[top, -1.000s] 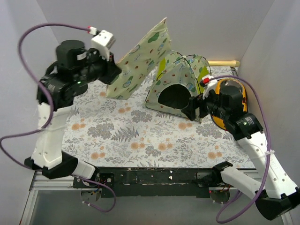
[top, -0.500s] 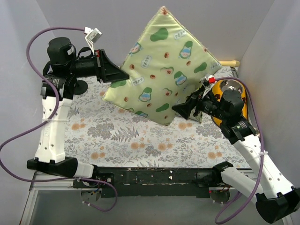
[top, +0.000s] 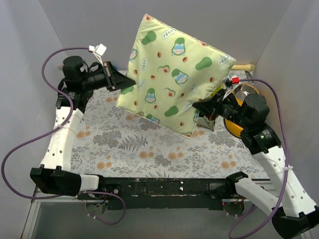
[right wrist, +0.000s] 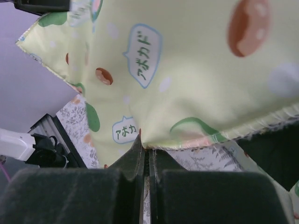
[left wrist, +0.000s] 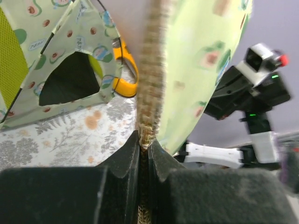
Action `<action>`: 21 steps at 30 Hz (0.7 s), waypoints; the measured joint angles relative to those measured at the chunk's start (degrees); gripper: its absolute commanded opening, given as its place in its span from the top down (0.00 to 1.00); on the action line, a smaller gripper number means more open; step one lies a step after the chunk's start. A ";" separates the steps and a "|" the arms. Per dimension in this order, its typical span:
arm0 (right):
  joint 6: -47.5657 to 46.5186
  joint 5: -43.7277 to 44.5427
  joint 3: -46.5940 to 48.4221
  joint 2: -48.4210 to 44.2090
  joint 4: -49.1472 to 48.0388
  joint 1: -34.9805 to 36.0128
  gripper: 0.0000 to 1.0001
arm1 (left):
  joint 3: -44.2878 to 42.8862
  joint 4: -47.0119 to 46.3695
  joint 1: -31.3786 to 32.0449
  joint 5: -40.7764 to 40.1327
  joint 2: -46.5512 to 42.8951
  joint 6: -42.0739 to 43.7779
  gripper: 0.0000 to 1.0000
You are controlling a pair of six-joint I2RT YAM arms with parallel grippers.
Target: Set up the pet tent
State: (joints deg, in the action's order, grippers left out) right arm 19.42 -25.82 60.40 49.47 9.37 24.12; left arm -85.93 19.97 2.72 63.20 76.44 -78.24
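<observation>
Plain grey walls (top: 75, 20), floral-patterned table cover (top: 129, 144)

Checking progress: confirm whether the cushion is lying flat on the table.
No, the cushion is held aloft between the left end effector and right end effector.

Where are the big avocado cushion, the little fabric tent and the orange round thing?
Pale green avocado-print square cushion (top: 174, 74): top view, middle of face.
Little fabric tent (left wrist: 74, 42): left wrist view, wall above doorway.
Orange round thing (left wrist: 126, 81): left wrist view, curved edge.
</observation>
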 measured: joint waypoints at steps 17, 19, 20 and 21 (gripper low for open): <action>2.10 -5.25 -14.84 -8.41 16.57 0.79 0.99 | 13.40 19.69 37.20 -26.03 3.34 32.15 1.00; 2.01 -5.35 -15.13 -9.20 17.51 0.81 0.99 | 13.33 19.54 37.16 -24.22 7.34 31.76 1.00; 1.92 -5.51 -15.52 -9.66 17.49 0.81 0.99 | 13.22 19.67 37.16 -23.47 8.87 31.19 1.00; 1.88 -5.77 -16.17 -10.08 16.90 0.81 0.99 | 12.98 20.06 37.16 -23.26 9.68 30.88 1.00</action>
State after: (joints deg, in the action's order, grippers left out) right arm 21.30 -31.59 44.23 39.40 26.26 24.93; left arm -72.95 40.03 39.88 39.94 86.13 -47.35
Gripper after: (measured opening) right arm 0.036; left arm 0.046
